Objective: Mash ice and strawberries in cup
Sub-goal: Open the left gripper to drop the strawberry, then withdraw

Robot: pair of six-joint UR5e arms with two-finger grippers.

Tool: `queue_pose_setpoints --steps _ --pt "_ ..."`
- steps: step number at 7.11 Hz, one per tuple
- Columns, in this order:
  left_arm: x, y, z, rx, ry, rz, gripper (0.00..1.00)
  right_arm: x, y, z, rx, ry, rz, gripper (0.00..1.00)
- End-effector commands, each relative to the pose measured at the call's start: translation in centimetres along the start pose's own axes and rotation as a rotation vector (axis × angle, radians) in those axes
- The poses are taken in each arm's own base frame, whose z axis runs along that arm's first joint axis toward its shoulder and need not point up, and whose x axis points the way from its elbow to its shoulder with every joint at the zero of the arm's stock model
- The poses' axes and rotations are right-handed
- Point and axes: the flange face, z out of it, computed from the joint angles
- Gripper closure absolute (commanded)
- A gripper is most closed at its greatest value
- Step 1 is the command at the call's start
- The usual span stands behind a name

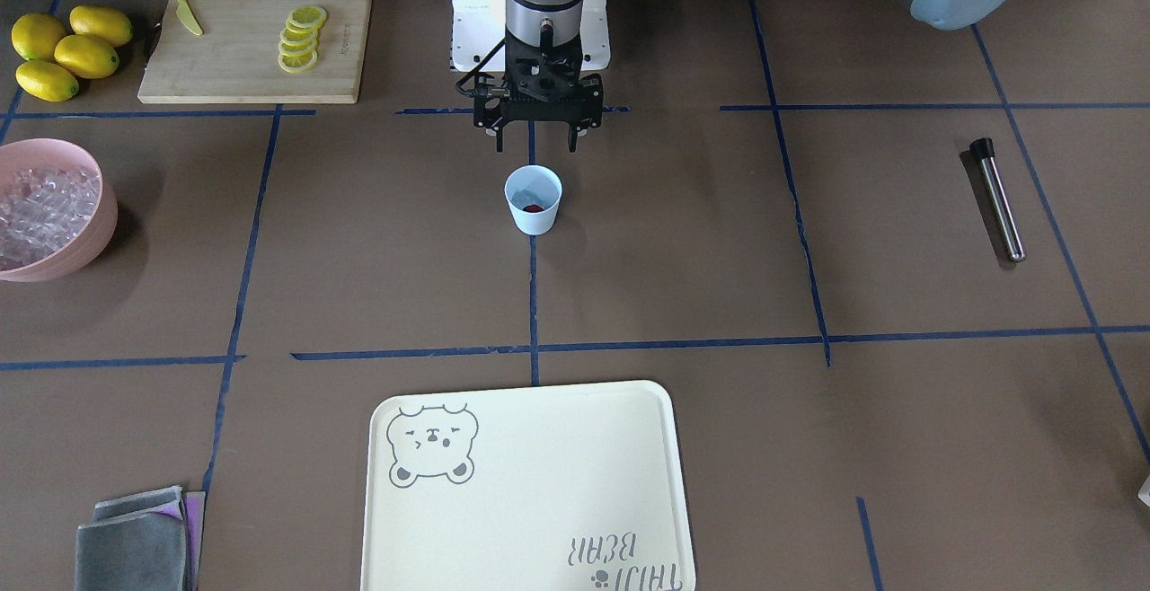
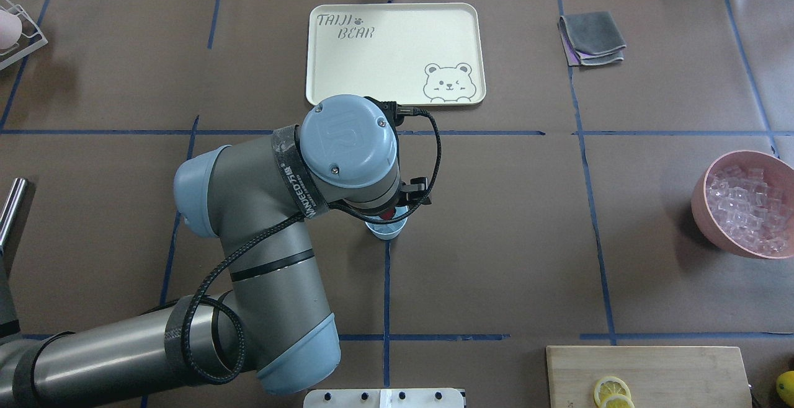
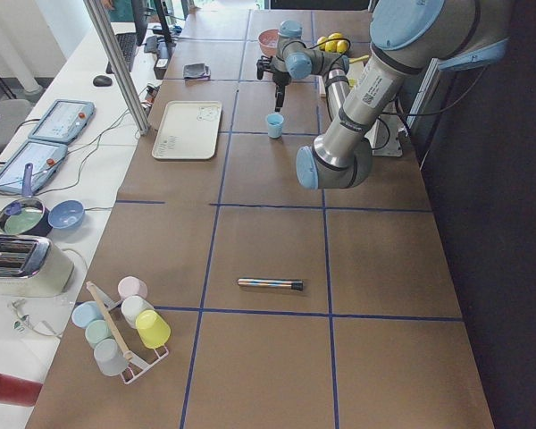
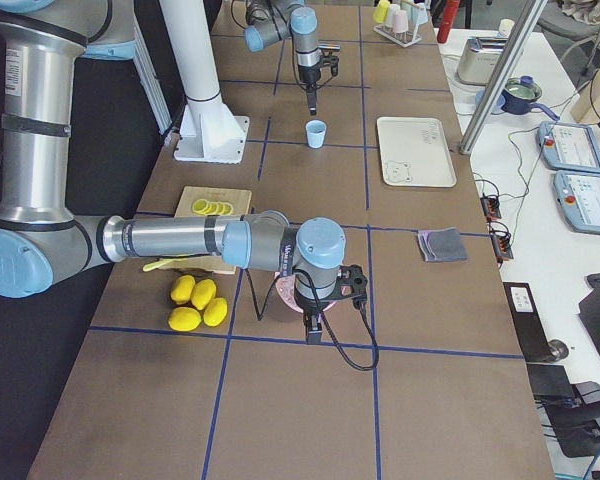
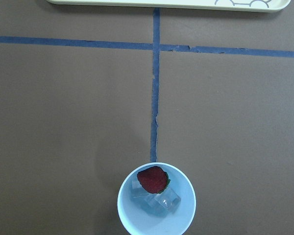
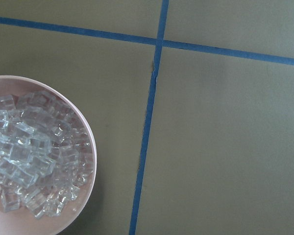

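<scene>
The pale-blue cup point(image 1: 533, 216) stands at the table's middle on a blue tape line. In the left wrist view the cup point(image 5: 157, 218) holds one red strawberry point(image 5: 153, 179) lying on clear ice cubes point(image 5: 169, 199). My left gripper point(image 1: 536, 144) hangs just above and behind the cup, its fingers apart and holding nothing. In the overhead view the left wrist hides most of the cup point(image 2: 386, 229). My right gripper point(image 4: 315, 328) shows only in the exterior right view, above a pink bowl, and whether it is open or shut cannot be told.
The pink bowl point(image 1: 85, 245) is full of ice cubes point(image 6: 29, 156). A metal rod with a black tip point(image 1: 999, 200) lies apart on the left arm's side. A cream tray point(image 1: 530, 519), a cutting board point(image 1: 225, 70) with lemon slices, lemons point(image 1: 67, 52) and folded cloths point(image 1: 135, 546) surround the middle.
</scene>
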Motion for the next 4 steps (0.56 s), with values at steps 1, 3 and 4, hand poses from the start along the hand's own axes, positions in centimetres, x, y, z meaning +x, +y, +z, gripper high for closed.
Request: queue_pose_setpoints --steps 1,3,4 --pt "-4.9 -0.1 -0.1 -0.004 -0.023 0.117 0.0 0.1 0.0 0.0 -0.001 0.0 0.001 0.0" --pt "-17.6 -4.6 -3.7 -0.049 -0.058 0.257 0.0 0.1 0.0 0.1 -0.001 0.0 0.001 0.0" --pt "-25.2 -7.6 -5.2 -0.101 -0.065 0.272 0.0 0.1 0.0 0.1 -0.001 0.0 0.001 0.0"
